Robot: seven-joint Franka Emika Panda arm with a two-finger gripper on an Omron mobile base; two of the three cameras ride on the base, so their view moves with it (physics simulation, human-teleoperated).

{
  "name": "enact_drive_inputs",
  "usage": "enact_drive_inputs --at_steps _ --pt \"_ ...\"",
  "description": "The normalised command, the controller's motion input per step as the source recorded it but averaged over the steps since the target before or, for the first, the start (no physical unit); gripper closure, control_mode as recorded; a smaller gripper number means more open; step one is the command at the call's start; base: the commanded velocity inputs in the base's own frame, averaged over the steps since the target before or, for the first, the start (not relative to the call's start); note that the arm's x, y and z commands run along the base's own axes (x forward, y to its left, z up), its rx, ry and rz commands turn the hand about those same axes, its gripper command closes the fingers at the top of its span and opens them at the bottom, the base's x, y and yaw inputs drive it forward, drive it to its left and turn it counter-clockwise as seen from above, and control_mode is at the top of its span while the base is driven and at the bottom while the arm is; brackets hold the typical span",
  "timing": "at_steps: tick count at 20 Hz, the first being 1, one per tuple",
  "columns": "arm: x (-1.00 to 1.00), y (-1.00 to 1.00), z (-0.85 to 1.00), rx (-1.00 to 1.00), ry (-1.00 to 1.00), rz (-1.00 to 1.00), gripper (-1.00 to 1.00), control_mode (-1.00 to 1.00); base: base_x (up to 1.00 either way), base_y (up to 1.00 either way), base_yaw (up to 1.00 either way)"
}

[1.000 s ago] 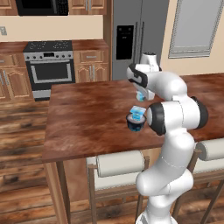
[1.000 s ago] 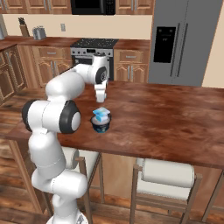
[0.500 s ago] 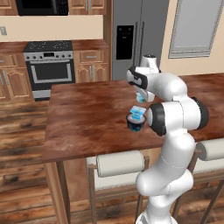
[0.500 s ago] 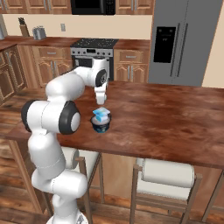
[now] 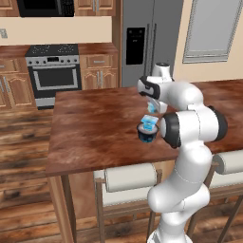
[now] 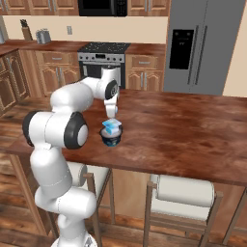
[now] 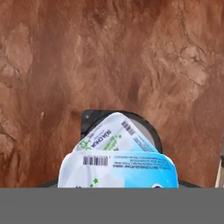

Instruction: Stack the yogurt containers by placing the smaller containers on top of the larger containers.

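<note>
a round dark navy yogurt tub stands on the wooden island surface, with 1 small light-blue yogurt cup resting on its top. just above, the fingers grip a second light-blue cup over that stack.

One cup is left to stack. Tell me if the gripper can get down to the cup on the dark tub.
Probably yes. The gripper hangs just above the dark tub, jaws closed on a light-blue cup. Nothing stands between it and the stacked cup on the tub.
</note>
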Motion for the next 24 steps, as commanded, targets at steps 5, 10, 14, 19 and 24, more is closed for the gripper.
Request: enact_drive_inputs --at_steps 5,10,14,19,24 --pt "0.0 0.0 -0.15 0.0 -0.03 0.0 1.0 -1.0 0.0 0.0 0.0" --pt "0.0 0.0 -0.14 0.0 -0.04 0.0 1.0 -1.0 0.0 0.0 0.0" --pt "0.01 0.0 -0.13 0.0 -0.04 0.0 1.0 -1.0 0.0 0.0 0.0" --pt "0.02 0.0 -0.11 0.0 -0.05 0.0 1.0 -1.0 0.0 0.0 0.0" --pt "0.03 0.0 -0.09 0.0 -0.05 0.0 1.0 -1.0 0.0 0.0 0.0"
